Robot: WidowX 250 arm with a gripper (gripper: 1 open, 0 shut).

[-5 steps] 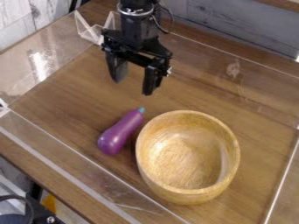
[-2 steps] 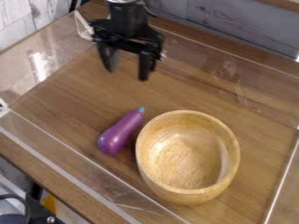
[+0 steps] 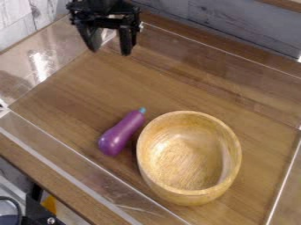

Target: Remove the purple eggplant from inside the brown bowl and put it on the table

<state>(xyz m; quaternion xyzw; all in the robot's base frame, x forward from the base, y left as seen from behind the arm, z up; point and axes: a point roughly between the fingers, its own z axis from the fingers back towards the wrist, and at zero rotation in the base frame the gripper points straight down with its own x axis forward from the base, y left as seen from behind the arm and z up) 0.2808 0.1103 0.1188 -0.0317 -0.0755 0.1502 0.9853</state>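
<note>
- We saw the gripper (image 3: 109, 46) with fingers apart, its arm cropped above.
- We could not discern whether the eggplant (image 3: 121, 133) touched the bowl (image 3: 188, 158).

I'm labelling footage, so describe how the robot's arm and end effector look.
The arm is black or very dark, with a bulky, angular body. The end effector is dark too, with two separate blocky fingers. Markings and finer details are too small to tell.
</note>
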